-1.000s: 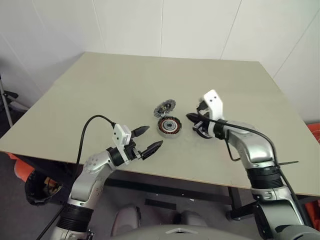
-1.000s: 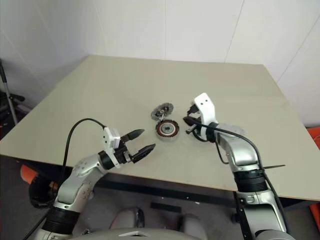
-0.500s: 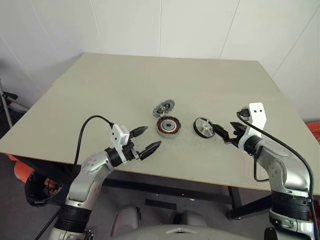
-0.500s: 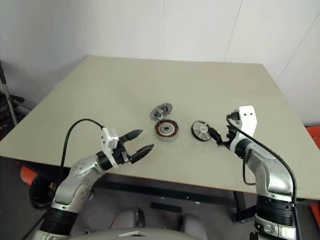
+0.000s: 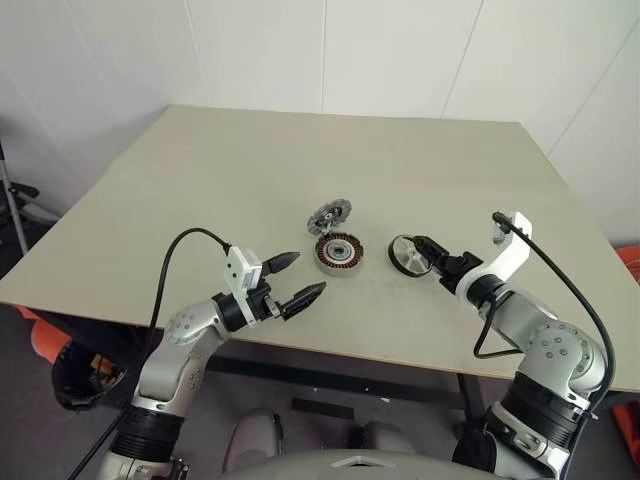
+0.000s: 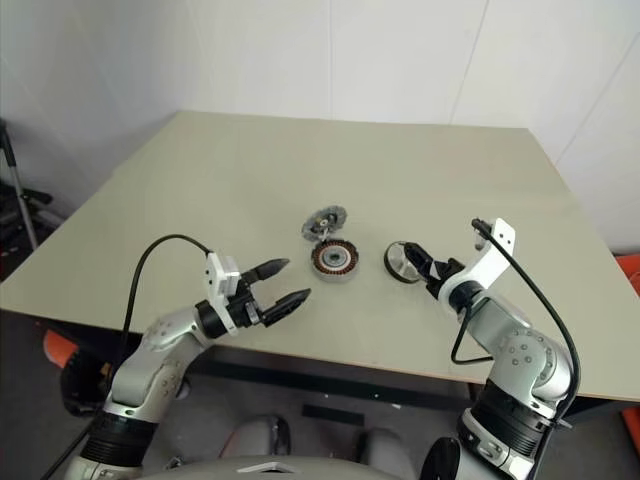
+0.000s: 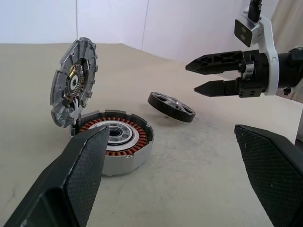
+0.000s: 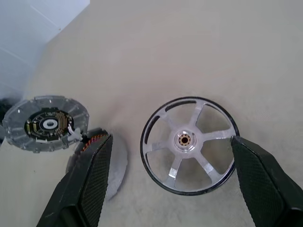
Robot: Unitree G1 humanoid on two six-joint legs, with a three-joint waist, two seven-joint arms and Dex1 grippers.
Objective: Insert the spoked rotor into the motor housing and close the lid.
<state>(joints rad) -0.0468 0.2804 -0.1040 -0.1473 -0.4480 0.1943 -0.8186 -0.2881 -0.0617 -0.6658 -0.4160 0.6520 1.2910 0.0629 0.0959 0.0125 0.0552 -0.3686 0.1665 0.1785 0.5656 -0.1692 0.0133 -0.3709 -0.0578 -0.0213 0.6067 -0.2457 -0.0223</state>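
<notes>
The motor housing [image 5: 338, 252], a puck with copper windings, lies at mid-table. Its grey ribbed lid [image 5: 328, 215] stands tilted open at the far side, touching the housing's rim. The spoked rotor [image 5: 407, 254], with a black ring and silver spokes, rests on the table just right of the housing, and nothing holds it. My right gripper [image 5: 430, 255] is open, its fingertips close to the rotor's right side. In the right wrist view the rotor [image 8: 189, 144] lies just beyond the spread fingers. My left gripper [image 5: 308, 272] is open and empty near the front edge, left of the housing [image 7: 116, 137].
The beige table [image 5: 200, 190] runs wide to the back and both sides, with its front edge just below my left gripper. A black cable [image 5: 170, 270] loops off the left arm. A stand [image 5: 12, 205] is on the floor at the far left.
My right gripper opened and let go of the rotor, which now rests on the table right of the housing. The right hand drew back to the right and rolled. The left arm kept still.
</notes>
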